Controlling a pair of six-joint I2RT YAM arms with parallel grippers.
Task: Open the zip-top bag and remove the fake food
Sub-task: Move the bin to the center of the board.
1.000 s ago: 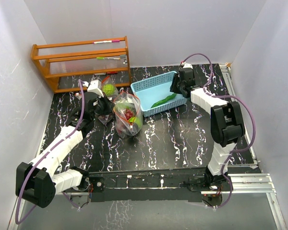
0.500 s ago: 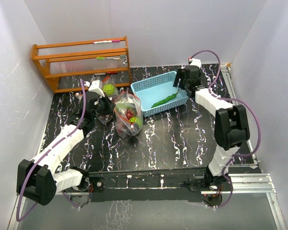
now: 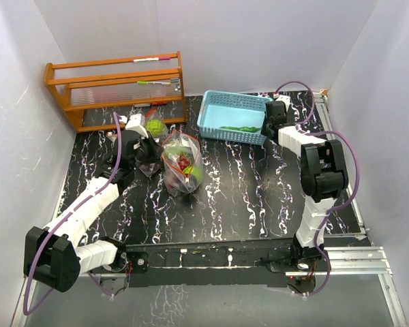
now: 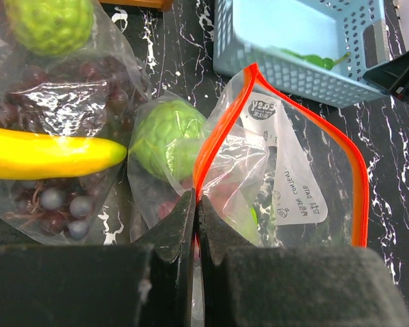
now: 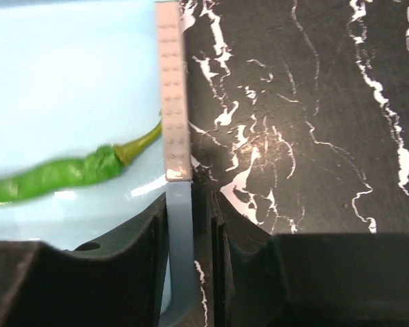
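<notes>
Left pincer (image 4: 195, 204) pressed shut on the orange-edged lip of the zip-top bag (image 4: 286, 163), whose mouth gapes open to its right. A bumpy lime-green ball (image 4: 165, 139) sits in clear plastic just ahead and left of the fingertips, and the yellow banana (image 4: 48, 153) and dark purple grapes (image 4: 58, 204) lie further left, also under plastic. Right pincer (image 5: 189, 204) partly open astride the end wall of the light-blue basket (image 5: 172, 88), one finger inside and one outside; the long green vegetable (image 5: 51, 176) lies in the basket left of that wall, with bare table (image 5: 313, 102) to the right.
</notes>
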